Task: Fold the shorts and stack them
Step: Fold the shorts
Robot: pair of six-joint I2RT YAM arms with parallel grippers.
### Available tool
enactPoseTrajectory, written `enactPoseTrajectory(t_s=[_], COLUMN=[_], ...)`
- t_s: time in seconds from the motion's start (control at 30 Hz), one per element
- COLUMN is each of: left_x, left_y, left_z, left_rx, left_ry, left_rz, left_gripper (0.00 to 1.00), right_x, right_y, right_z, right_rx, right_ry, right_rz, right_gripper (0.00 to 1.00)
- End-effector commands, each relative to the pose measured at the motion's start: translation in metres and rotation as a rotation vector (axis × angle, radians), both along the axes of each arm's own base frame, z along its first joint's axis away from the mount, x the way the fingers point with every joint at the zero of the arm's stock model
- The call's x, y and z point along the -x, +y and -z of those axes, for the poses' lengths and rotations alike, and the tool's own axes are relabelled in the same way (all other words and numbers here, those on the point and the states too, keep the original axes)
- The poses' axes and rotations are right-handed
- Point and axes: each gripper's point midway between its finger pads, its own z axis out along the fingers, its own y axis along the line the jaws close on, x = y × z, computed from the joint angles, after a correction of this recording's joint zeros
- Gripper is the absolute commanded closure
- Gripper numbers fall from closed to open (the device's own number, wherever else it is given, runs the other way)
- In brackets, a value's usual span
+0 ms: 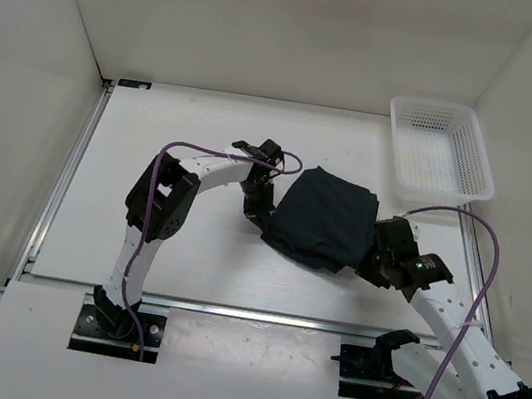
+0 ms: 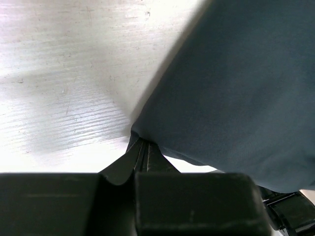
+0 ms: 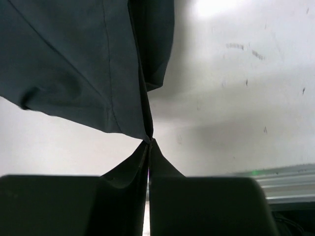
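Note:
The dark navy shorts (image 1: 324,219) lie as a folded, roughly square bundle at the middle of the white table. At the bundle's left edge, my left gripper (image 1: 262,214) is shut on the shorts. In the left wrist view its closed fingertips (image 2: 141,143) pinch the hem of the shorts (image 2: 236,88), which hang slightly off the table there. My right gripper (image 1: 369,262) is at the bundle's right front corner. The right wrist view has its closed tips (image 3: 149,141) holding a corner of the shorts (image 3: 74,64), with a seam line visible.
A white mesh basket (image 1: 439,151) stands at the back right, with nothing seen inside. White walls enclose the table on three sides. An aluminium rail (image 1: 67,178) runs along the left edge and another along the near edge (image 3: 290,184).

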Motion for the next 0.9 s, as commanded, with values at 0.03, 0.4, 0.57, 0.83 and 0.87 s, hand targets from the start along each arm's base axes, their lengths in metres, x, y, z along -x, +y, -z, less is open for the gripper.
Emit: enactPoseTrajectory(t_s=[0.03,0.4,0.57,0.83,0.87], left_x=[-0.002,0.02,0.052,0.114,0.116], left_y=[-0.002,0.015,0.017,0.004,0.007], left_z=[-0.019,-0.041,-0.054,-0.052,-0.052], left_rx=[0.024,0.019,0.015,-0.004,-0.006], left_ry=[-0.048,-0.087,-0.106,-0.067,-0.065], left_rz=[-0.005,-0.014,-0.007,0.06,0.06], left_gripper=[0.9,0.9,0.9,0.73,0.59], right_x=[0.016,-0.015,-0.04,-0.054,-0.049], right_y=[0.002,-0.002,0.008,0.031,0.029], right_z=[0.014,-0.024,-0.034,-0.016,-0.008], right_rx=[0.014,0.064,0.066,0.04,0.037], right_ry=[0.073,-0.032,-0.056,0.021,0.047], right_rz=[-0.017,0.015,0.013,-0.064,-0.063], right_gripper=[0.99,0.33,0.33,0.1,0.09])
